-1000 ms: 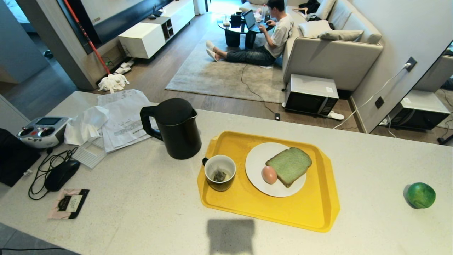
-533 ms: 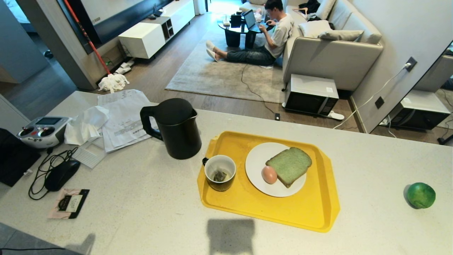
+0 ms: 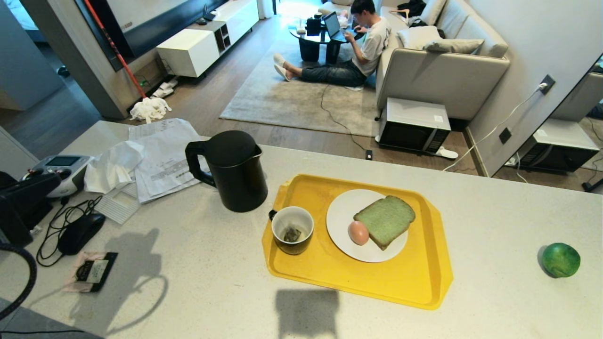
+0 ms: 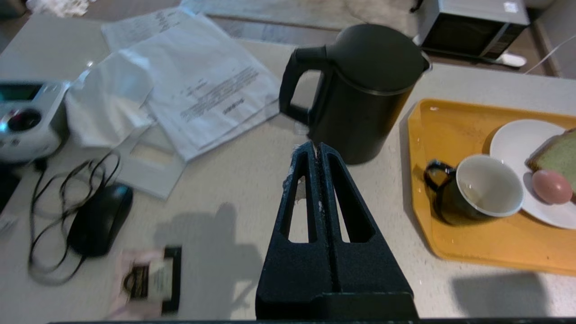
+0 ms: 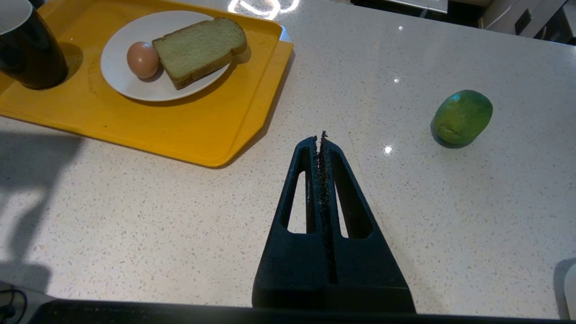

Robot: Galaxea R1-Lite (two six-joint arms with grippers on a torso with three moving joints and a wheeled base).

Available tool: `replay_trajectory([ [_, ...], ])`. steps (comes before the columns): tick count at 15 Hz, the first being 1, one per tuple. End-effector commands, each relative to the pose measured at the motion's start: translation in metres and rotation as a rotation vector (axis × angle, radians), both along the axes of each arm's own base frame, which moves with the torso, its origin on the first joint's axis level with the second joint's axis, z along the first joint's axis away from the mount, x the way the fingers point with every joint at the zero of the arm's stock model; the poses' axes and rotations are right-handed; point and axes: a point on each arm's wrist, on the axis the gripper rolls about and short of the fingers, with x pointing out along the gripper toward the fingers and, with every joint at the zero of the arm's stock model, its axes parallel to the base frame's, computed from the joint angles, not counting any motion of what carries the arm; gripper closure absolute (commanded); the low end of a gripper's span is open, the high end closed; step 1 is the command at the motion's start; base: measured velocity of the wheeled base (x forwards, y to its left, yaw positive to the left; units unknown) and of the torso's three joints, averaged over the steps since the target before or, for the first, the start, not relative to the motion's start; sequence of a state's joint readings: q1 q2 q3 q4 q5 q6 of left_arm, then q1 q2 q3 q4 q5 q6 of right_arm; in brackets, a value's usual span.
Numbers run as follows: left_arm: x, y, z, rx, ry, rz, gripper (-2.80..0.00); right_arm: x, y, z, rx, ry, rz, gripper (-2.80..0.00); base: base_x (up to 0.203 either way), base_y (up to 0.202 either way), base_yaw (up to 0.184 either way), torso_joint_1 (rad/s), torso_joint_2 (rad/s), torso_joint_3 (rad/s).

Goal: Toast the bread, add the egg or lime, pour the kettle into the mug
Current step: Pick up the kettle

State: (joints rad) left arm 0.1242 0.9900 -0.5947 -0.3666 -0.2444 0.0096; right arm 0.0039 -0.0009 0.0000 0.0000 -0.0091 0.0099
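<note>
The black kettle (image 3: 231,169) stands on the counter, its handle turned left. On the yellow tray (image 3: 414,282) beside it sit the dark mug (image 3: 292,229), with a tea bag inside, and a white plate (image 3: 344,212). The pale green bread (image 3: 385,220) and the egg (image 3: 358,232) lie on that plate. The lime (image 3: 560,259) rests alone at the far right. My left gripper (image 4: 316,146) is shut and empty, raised over the counter short of the kettle (image 4: 369,90), pointing at its base. My right gripper (image 5: 320,137) is shut and empty, between the tray (image 5: 252,117) and the lime (image 5: 462,116).
Papers (image 3: 162,160), a remote controller (image 3: 66,167), a mouse (image 3: 81,232) with its cable and a small packet (image 3: 94,270) crowd the counter's left end. Beyond the far edge, a microwave (image 3: 413,125) stands on the floor and a person (image 3: 358,47) sits by the sofa.
My left arm has risen into the head view at the left edge, and its shadow now falls on the counter. The kettle, tray things, lime and right arm are unmoved.
</note>
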Motion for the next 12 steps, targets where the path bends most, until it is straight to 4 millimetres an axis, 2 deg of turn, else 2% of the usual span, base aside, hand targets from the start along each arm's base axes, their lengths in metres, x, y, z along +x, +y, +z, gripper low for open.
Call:
replay_trajectory([
  [1, 0.041, 0.024, -0.023, -0.024, 0.076, -0.049, 0.00, 0.000, 0.000, 0.000, -0.001, 0.002, 0.001, 0.00, 0.000, 0.000, 0.000, 0.000, 0.00, 0.000],
  [4, 0.068, 0.042, -0.055, -0.045, 0.094, -0.097, 0.00, 0.000, 0.000, 0.000, -0.001, 0.002, 0.001, 0.00, 0.000, 0.000, 0.000, 0.000, 0.00, 0.000],
  [7, 0.093, 0.055, -0.075, -0.055, 0.078, -0.093, 0.00, 0.000, 0.000, 0.000, -0.001, 0.002, 0.001, 0.00, 0.000, 0.000, 0.000, 0.000, 0.00, 0.000],
  [10, 0.108, 0.068, -0.092, -0.041, 0.083, -0.068, 0.00, 0.000, 0.000, 0.000, -0.001, 0.002, 0.001, 0.00, 0.000, 0.000, 0.000, 0.000, 0.00, 0.000],
  [11, 0.111, 0.070, -0.097, -0.041, 0.092, -0.066, -2.80, 0.000, 0.000, 0.000, -0.001, 0.002, 0.001, 0.00, 0.000, 0.000, 0.000, 0.000, 0.00, 0.000],
  [12, 0.115, 0.072, -0.100, -0.035, 0.089, -0.066, -2.80, 0.000, 0.000, 0.000, -0.001, 0.002, 0.001, 0.00, 0.000, 0.000, 0.000, 0.000, 0.00, 0.000],
])
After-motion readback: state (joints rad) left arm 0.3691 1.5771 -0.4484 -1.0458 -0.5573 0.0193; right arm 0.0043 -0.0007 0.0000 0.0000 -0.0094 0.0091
